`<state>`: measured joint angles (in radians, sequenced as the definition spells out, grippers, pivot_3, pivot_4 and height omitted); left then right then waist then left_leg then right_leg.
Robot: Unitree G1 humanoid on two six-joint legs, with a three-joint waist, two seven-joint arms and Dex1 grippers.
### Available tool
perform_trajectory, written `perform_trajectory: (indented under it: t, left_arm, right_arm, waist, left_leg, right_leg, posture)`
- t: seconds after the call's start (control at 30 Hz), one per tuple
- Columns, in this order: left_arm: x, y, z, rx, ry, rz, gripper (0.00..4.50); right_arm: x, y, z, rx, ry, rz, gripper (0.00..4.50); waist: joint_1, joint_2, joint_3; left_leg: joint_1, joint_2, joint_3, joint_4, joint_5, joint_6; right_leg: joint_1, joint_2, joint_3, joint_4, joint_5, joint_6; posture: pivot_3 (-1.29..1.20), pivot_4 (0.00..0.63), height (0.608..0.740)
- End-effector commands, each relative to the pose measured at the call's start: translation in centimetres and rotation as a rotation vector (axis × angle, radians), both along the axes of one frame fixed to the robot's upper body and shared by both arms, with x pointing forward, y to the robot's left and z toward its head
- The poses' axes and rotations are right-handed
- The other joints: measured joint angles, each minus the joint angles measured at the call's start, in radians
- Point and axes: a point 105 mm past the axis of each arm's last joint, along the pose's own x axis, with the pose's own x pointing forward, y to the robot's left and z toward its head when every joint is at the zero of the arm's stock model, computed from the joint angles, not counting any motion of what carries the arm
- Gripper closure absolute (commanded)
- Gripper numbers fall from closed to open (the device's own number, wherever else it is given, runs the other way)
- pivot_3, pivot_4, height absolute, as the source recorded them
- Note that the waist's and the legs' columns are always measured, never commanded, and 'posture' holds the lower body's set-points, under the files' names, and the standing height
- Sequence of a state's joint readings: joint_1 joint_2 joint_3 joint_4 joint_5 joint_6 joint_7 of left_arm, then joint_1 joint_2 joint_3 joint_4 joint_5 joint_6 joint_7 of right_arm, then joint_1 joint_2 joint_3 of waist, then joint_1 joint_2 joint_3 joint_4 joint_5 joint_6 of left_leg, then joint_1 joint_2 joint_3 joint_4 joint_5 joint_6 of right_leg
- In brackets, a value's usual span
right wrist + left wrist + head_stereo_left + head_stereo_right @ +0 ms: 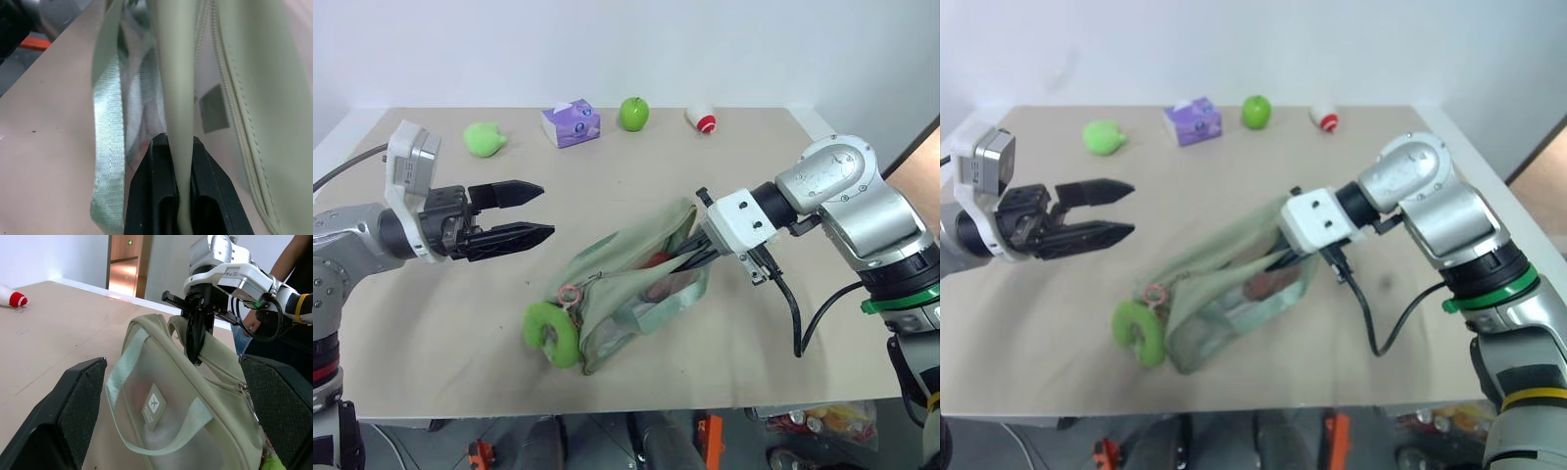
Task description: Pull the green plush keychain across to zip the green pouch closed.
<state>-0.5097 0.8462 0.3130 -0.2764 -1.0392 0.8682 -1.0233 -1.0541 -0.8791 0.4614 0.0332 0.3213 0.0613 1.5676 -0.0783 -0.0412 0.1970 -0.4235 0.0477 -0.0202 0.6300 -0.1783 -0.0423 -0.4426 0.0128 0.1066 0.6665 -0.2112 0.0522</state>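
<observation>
On table: one green pouch (636,284) pinched by right end effector (690,257); left end effector (524,213) wide.

Looks like a robot lab or test room. Plain beige table (431,333) against a bare white wall (626,44), with small props lined up along the table's far edge: tissue box (571,122), apple (633,114). Cable (813,313) hangs at the table's near edge. Beyond the table, a wooden doorway (128,262).
</observation>
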Motion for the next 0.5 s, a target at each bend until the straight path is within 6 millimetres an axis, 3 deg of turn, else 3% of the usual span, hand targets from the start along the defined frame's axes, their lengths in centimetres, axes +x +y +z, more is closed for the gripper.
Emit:
perform_trajectory:
  t: [0.03,0.27,0.5]
  left_arm:
    - [-0.2,0.1,0.6,-0.009,-0.044,0.010,0.00]
    - [-0.1,0.2,0.4,-0.019,-0.042,0.020,0.00]
    - [0.0,0.1,0.5,-0.032,-0.040,0.015,0.00]
  right_arm:
    - [0.6,-0.2,3.7,0.074,-0.041,-0.045,4.47]
    - [2.0,-0.9,5.0,0.131,0.014,-0.255,4.47]
    - [2.7,-2.3,3.8,0.024,-0.043,-0.370,4.47]
  waist:
    - [0.000,0.000,0.000]
    - [0.003,0.000,0.000]
    - [0.003,0.000,0.000]
  left_leg:
    - [0.000,0.000,0.000,0.000,0.000,0.000]
    - [-0.001,0.000,0.000,0.001,0.000,0.000]
    - [-0.001,0.000,0.000,0.001,0.000,0.000]
  right_leg:
    - [0.000,0.000,0.000,0.000,0.001,0.000]
    - [0.000,0.000,0.000,0.000,0.000,0.000]
    - [0.000,0.000,0.000,0.000,0.000,-0.001]
  posture:
    - [0.00,0.150,0.740]
    - [0.00,0.150,0.740]
    - [0.00,0.150,0.740]
